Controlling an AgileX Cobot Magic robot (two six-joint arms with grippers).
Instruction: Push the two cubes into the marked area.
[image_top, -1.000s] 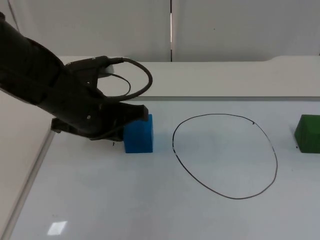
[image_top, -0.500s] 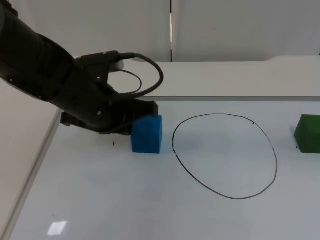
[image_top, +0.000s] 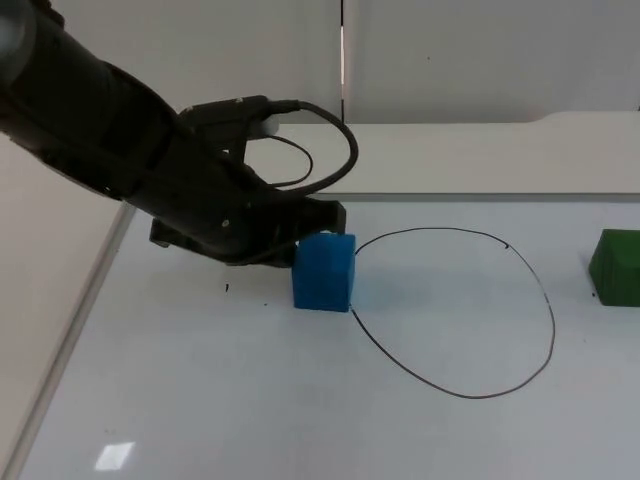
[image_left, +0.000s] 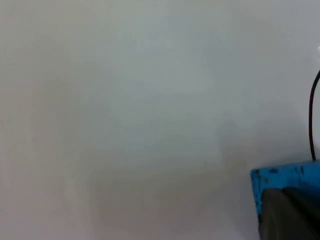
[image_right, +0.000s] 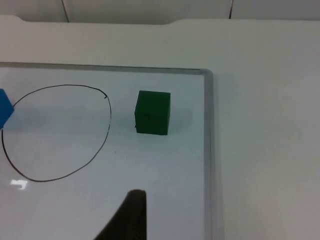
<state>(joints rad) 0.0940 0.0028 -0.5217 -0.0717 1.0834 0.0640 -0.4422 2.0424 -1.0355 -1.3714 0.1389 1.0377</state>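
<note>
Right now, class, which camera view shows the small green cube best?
The right wrist view: the small green cube sits whole there, outside the black drawn outline. The top view cuts it at the frame edge. The left wrist view has the blue cube instead.

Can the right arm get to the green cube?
Probably yes. The green cube sits alone outside the drawn ring, with bare board between it and the right gripper; nothing blocks the way.

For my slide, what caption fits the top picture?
Left gripper pushes blue cube onto the drawn black ring's edge.
</note>
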